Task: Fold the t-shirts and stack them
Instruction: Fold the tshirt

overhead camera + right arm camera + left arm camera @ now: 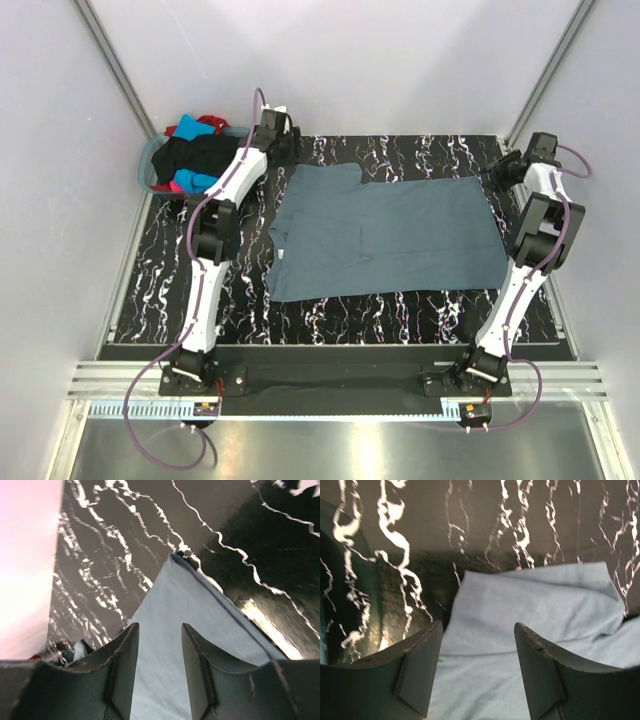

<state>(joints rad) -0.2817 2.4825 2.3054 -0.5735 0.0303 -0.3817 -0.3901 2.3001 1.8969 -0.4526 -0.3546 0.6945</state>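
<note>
A slate blue-grey t-shirt lies spread out on the black marbled mat, part-folded, with a sleeve at its far left. My left gripper is open over that far left corner. In the left wrist view the open gripper stands above the shirt fabric. My right gripper is open at the shirt's far right corner. In the right wrist view the gripper straddles the shirt's pointed corner, the jaws apart.
A round grey-blue basket stands at the far left, beside the left arm. It holds black, turquoise, red and pink t-shirts. White walls close in the back and sides.
</note>
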